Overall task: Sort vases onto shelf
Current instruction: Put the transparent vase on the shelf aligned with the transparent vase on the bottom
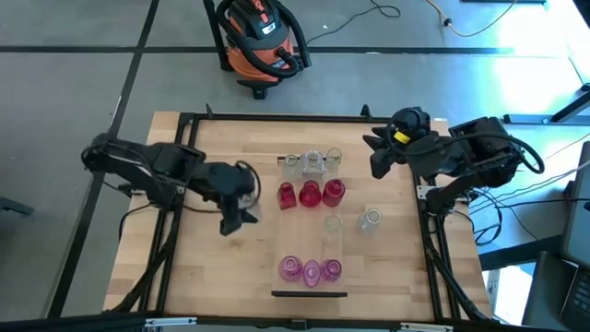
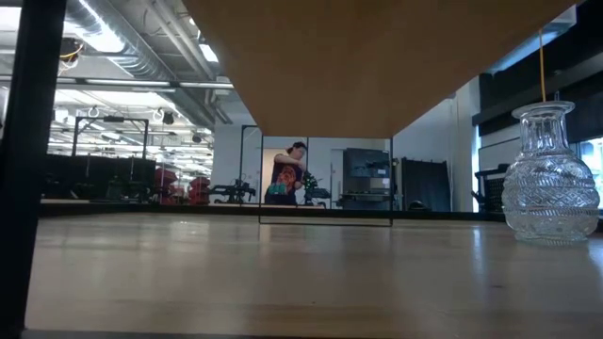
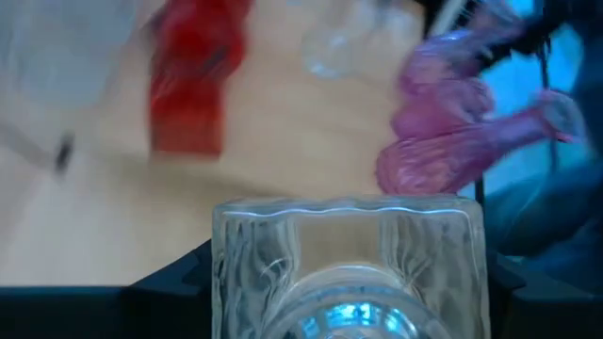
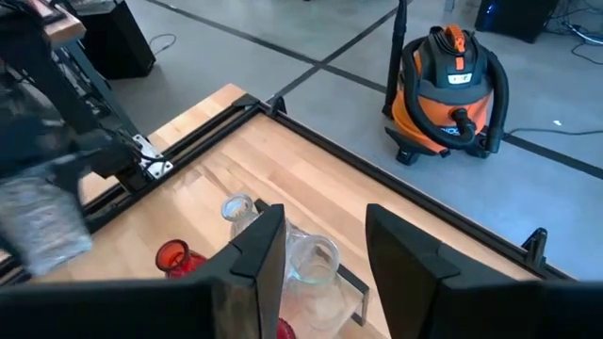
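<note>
Glass fills the left fingers [image 3: 349, 273]: they pinch a clear square vase [image 3: 347, 259], its mouth toward the wrist, held above the counter [image 1: 212, 267] left of the shelf [image 1: 310, 231]. Beyond lie red vases [image 1: 310, 193] and pink vases [image 1: 311, 270]. Right fingers [image 4: 325, 259] hang spread, empty, above the clear row [image 1: 312, 163], farther off.

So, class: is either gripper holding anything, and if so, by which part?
The left gripper holds a clear glass vase, its fingers on opposite sides of the square-sided body. The right gripper is open and empty.
</note>
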### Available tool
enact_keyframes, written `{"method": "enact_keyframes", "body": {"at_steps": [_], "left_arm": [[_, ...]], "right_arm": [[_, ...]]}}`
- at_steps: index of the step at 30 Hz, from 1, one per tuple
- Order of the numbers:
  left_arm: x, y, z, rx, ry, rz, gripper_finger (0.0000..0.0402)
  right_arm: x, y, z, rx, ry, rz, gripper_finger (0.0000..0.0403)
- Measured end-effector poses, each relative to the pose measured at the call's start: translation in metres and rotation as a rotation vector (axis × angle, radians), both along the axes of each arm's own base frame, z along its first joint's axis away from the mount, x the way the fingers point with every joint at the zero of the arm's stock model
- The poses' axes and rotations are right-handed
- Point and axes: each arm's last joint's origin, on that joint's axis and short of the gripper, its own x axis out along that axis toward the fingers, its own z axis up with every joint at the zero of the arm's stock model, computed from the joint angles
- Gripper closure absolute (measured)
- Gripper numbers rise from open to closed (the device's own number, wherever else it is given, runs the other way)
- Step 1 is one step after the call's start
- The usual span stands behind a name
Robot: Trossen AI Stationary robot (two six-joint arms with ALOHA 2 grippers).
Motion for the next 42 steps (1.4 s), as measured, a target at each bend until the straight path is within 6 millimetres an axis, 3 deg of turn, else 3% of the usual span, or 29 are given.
{"method": "enact_keyframes", "body": {"at_steps": [3,8,15,23,31,38,42], "left_arm": [[0.016,-0.01,0.012,0.106,-0.01,-0.109,0.0161],[0.047,-0.025,0.008,0.203,0.051,-0.212,0.0162],[0.09,-0.037,-0.015,0.302,0.106,-0.224,0.0162],[0.123,-0.044,-0.054,0.313,0.199,-0.213,0.0162],[0.138,-0.045,-0.069,0.289,0.194,-0.211,0.0161],[0.139,-0.043,-0.069,0.281,0.197,-0.193,0.0095],[0.139,-0.043,-0.069,0.28,0.2,-0.195,0.0083]], "right_arm": [[-0.001,0.0,-0.001,-0.003,0.018,0.003,0.0271],[-0.001,0.0,-0.001,-0.015,0.036,0.028,0.0271],[-0.001,0.0,-0.001,-0.083,0.095,0.089,0.0271],[-0.001,0.0,-0.001,-0.12,0.123,0.117,0.0271],[-0.002,0.001,-0.001,-0.09,0.126,0.155,0.0271],[-0.002,0.001,-0.001,-0.087,0.127,0.158,0.0271],[-0.002,0.001,-0.001,-0.087,0.127,0.158,0.0271]]}}
